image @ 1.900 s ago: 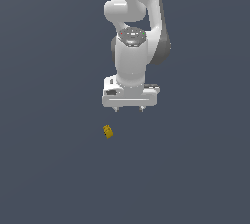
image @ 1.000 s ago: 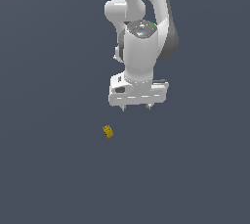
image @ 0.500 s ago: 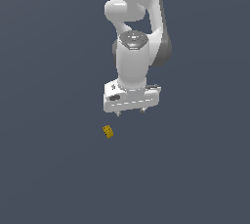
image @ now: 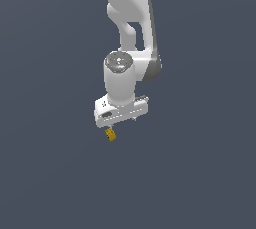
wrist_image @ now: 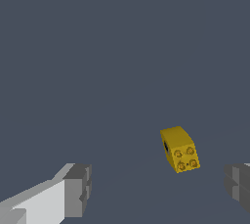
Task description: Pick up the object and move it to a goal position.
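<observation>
The object (image: 111, 135) is a tiny mustard-yellow block lying on the dark grey floor, just below the white hand in the exterior view. In the wrist view the object (wrist_image: 179, 148) shows small dark round marks on one face and lies tilted. My gripper (image: 121, 122) hangs directly above and slightly to the exterior view's right of it, open. In the wrist view my gripper (wrist_image: 158, 189) has its grey fingertips (wrist_image: 78, 190) far apart, with the block ahead of the gap and nearer one finger. Nothing touches the block.
The dark grey floor (image: 200, 173) runs flat in every direction. The white arm (image: 131, 28) rises above the hand to the frame's top edge. No other object or marker shows.
The hand has moved toward the exterior view's left and lower, ending just above the yellow block. It has also turned about its axis. The block has not moved.
</observation>
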`<state>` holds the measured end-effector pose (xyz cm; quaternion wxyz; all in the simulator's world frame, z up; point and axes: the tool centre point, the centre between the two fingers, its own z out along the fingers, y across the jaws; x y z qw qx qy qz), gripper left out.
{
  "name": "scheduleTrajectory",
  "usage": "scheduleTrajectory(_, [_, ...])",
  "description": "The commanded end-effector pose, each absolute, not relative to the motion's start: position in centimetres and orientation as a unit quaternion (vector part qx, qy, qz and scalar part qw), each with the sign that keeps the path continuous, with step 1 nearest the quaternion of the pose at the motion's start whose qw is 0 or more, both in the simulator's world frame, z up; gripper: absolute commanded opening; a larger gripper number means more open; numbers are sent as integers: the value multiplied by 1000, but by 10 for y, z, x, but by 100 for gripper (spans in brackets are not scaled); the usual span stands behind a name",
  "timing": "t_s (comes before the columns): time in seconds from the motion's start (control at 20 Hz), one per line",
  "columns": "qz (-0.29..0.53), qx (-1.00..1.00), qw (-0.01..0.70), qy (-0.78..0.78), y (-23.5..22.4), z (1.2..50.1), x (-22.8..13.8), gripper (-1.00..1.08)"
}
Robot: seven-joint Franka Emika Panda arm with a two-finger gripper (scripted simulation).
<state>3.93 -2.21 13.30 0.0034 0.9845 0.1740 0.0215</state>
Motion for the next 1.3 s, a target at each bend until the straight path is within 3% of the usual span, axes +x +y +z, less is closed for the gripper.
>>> scheduleTrajectory(0.0, [17, 980, 4, 200, -35, 120, 41, 100])
scheduleTrajectory(0.6, [2, 960, 1, 278, -76, 79, 42, 100])
scheduleTrajectory(1.25, [0, 957, 0, 289, -82, 63, 42, 100])
